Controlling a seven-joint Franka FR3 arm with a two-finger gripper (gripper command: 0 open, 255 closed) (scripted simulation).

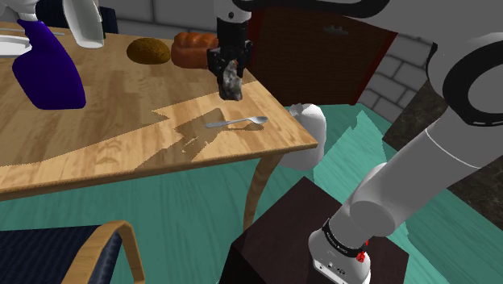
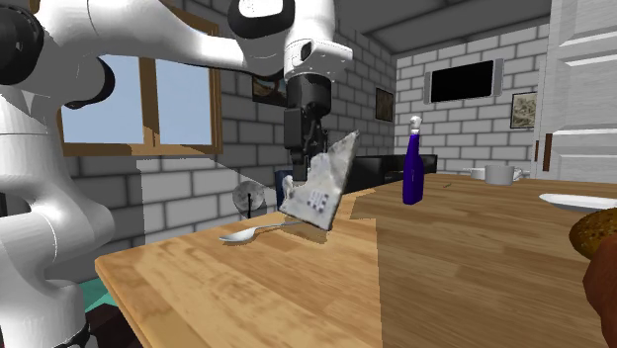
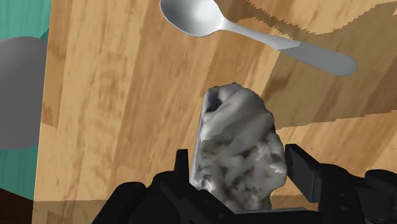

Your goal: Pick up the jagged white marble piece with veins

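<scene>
My gripper (image 1: 227, 68) pinching the marble piece (image 1: 232, 81).
Both fingers (image 3: 301, 168) clasp the grey-veined piece at its base. It hangs just above the spoon (image 1: 239, 122), its jagged tip projecting beyond my fingertips.

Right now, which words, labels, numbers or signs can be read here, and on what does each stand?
No text is readable.
The marble piece in the gripper: dark specks, no letters.
Arm's base: small marks, too small to read.
Framed wall pictures: too blurred to read.

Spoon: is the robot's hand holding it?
No, the spoon lies on the table while the gripper clasps the veined marble piece.
</scene>
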